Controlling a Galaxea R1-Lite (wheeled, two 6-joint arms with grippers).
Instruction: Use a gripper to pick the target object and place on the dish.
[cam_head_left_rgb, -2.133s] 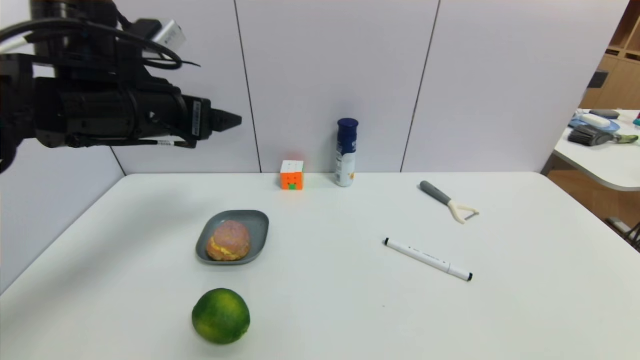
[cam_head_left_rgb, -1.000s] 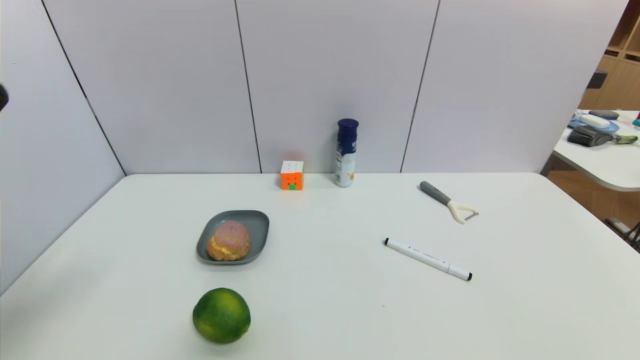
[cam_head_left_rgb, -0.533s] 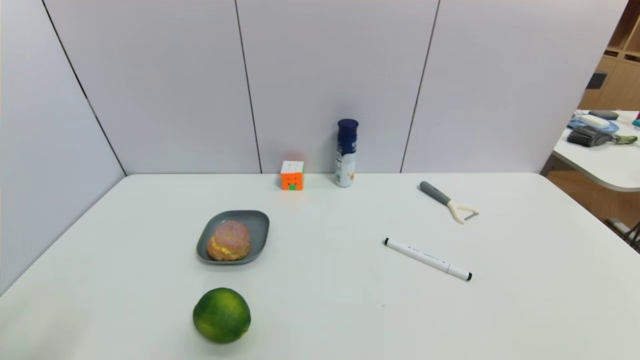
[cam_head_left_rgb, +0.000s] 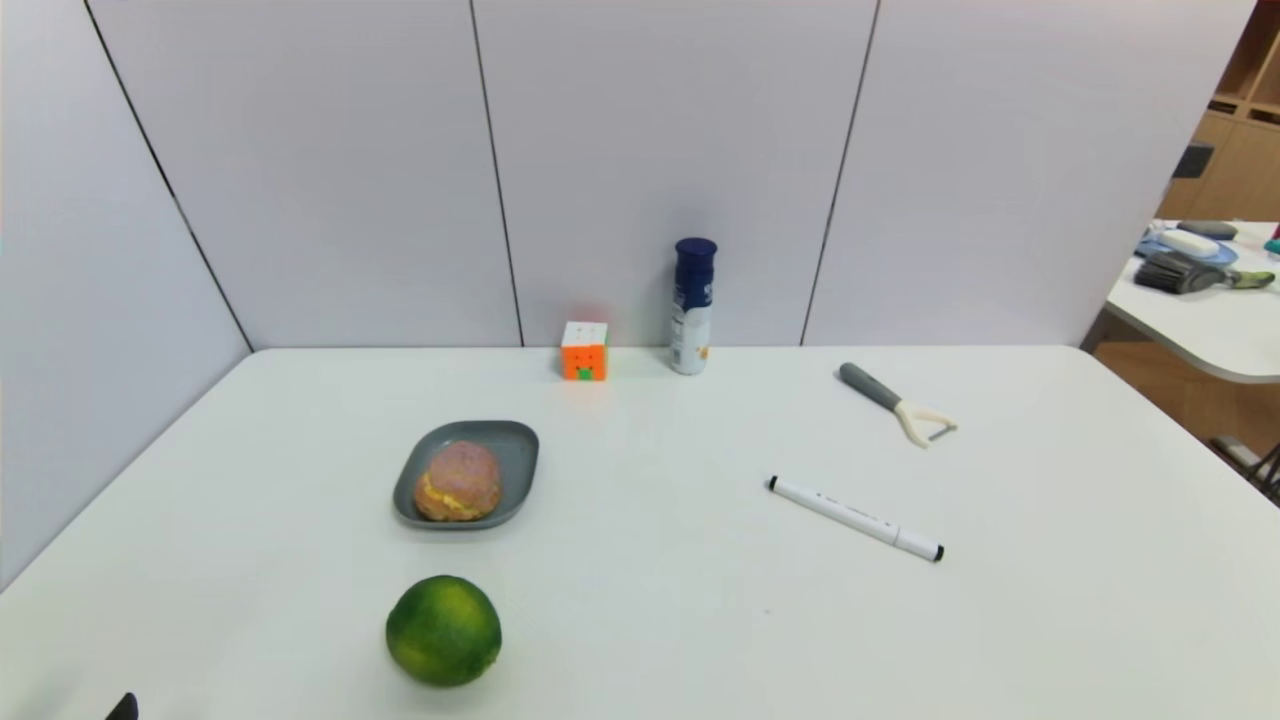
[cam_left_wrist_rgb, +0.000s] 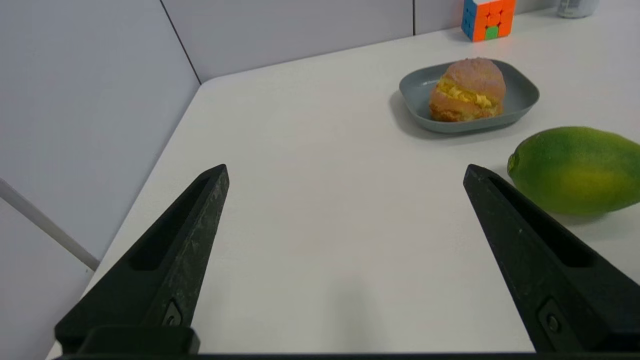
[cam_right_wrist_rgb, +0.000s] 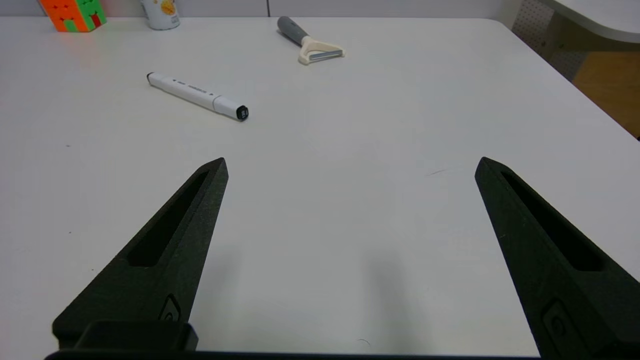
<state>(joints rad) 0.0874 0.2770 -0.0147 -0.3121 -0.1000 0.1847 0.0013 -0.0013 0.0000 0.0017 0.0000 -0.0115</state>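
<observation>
Left gripper (cam_left_wrist_rgb: 346, 172), at the table's near left corner: jaws spread wide, nothing held. Right gripper (cam_right_wrist_rgb: 354, 165), parked over the near right part, likewise spread. Green fruit (cam_head_left_rgb: 443, 631) near the front edge, left of centre; to be given a wide berth. Cream puff (cam_head_left_rgb: 460, 482) seated in grey dish (cam_head_left_rgb: 519, 470), toward the left edge (placement apparently achieved); best left undisturbed, the empty jaws kept well clear.

Head camera faces down-forward; both wrists closer, all sharing cube (cam_head_left_rgb: 584, 351).
</observation>
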